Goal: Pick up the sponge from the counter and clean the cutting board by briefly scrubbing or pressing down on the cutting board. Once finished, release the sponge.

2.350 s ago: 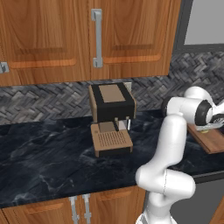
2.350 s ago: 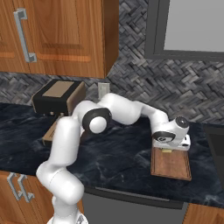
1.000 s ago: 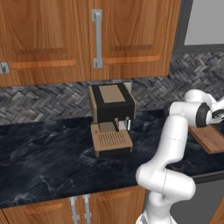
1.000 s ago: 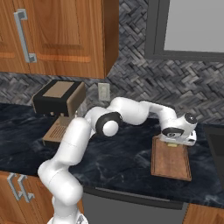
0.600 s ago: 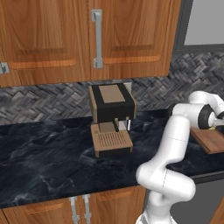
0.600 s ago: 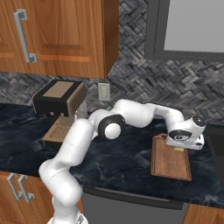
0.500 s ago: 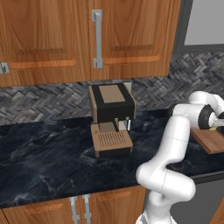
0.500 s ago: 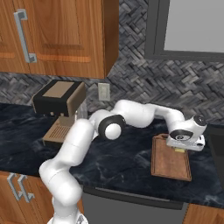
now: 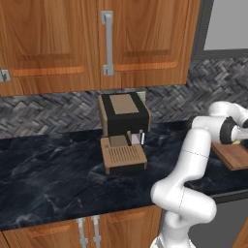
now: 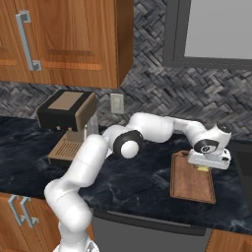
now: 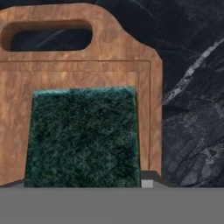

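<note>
Across the last moments the arm has shifted only slightly rightward over the cutting board [image 10: 192, 182], keeping the gripper [image 10: 208, 162] at its far end by the handle cutout. The sponge [image 11: 83, 135] lies clamped between the fingers, green layer facing the camera, over the board near the right end of the surface [image 10: 147, 177]. Its long axis appears to run toward the handle end. Release is not yet done.
</note>
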